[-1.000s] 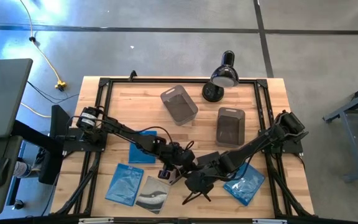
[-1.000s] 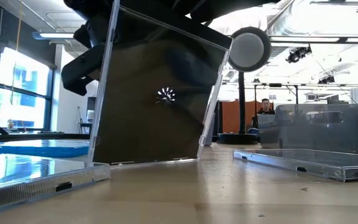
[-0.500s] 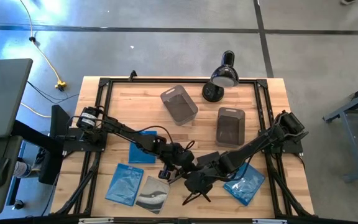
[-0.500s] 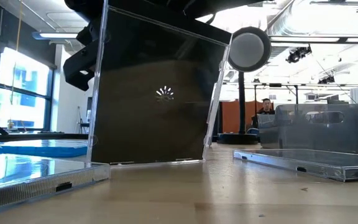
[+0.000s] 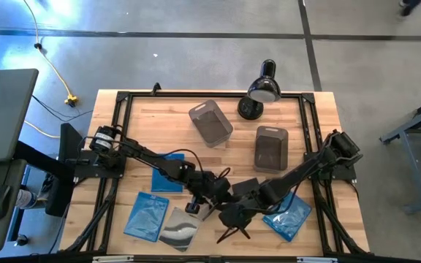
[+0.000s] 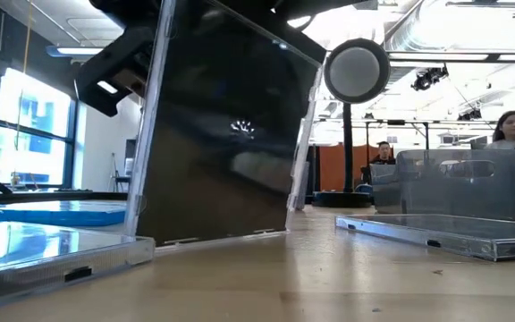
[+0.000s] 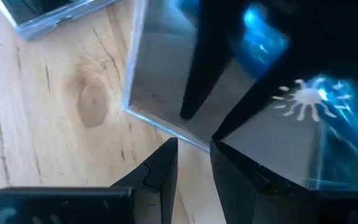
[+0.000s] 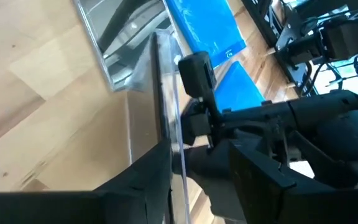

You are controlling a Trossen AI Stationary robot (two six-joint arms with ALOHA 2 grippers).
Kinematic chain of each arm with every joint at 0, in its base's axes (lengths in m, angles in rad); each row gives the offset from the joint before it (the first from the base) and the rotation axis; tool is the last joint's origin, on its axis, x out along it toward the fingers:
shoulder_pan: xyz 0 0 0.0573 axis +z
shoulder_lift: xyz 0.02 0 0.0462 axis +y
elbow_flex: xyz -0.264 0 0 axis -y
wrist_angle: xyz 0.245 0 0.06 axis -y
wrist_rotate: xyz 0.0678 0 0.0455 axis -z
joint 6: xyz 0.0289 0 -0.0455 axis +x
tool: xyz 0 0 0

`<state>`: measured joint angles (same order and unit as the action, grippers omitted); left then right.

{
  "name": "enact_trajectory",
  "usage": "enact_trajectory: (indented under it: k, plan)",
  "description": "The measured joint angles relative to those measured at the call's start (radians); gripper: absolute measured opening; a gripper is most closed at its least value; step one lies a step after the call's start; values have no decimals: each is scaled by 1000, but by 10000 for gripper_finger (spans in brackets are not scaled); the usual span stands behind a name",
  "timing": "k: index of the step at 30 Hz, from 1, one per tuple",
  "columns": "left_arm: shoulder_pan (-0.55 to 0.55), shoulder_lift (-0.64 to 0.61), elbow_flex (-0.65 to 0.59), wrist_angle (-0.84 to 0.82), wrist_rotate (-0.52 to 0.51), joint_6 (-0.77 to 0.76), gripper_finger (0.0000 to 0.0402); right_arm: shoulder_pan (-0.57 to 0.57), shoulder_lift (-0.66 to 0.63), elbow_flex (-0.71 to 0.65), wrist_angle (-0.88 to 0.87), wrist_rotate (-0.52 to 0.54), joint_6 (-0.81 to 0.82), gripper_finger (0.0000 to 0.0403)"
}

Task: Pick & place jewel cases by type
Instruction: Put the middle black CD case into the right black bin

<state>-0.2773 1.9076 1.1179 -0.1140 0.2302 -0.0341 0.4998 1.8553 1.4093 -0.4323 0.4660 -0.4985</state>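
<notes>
**A:** Left tool (image 5: 198, 204) sits near-centre on the bench (image 5: 145, 117), fingers (image 7: 160, 171) narrow, part open at the edge of the dark jewel case (image 6: 222, 134). Right tool (image 5: 229, 212) meets it from the right side; its fingers (image 8: 145, 168) straddle the same case's rim.

**B:** Case attitude?

**A:** We see it standing on its lower edge on the wood, tilted, top leaning right in the low view. White starburst mark on its face.

**B:** The others?

**A:** Clear case with silver disc (image 5: 177, 226) lies flat just left of the tools, at the near edge. Blue case (image 5: 147, 215) touches its left side. Second blue case (image 5: 168, 174) lies farther back on the left, partly under the left arm. Third blue case (image 5: 289, 215) lies near right, under the right arm.

**B:** Tubs?

**A:** Two smoky tubs (image 5: 210, 123) (image 5: 271, 148) mid-to-far bench, well apart from the tools. Lamp (image 5: 262, 89) at the far edge.
</notes>
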Motion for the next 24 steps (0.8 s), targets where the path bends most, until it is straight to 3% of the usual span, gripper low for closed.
enact_trajectory:
  k: [10,19,22,24]
  plan:
    - [-11,15,-4,31,13,-39,97,-10,11,-3,-3,70,-51,155]
    - [-12,41,0,44,-6,-25,97,-12,8,-1,-23,-13,26,155]
    - [-12,44,1,50,-7,-22,97,-23,23,-1,-31,-111,49,155]
    - [-12,44,2,46,-8,-22,97,-23,39,-3,-35,-123,49,155]
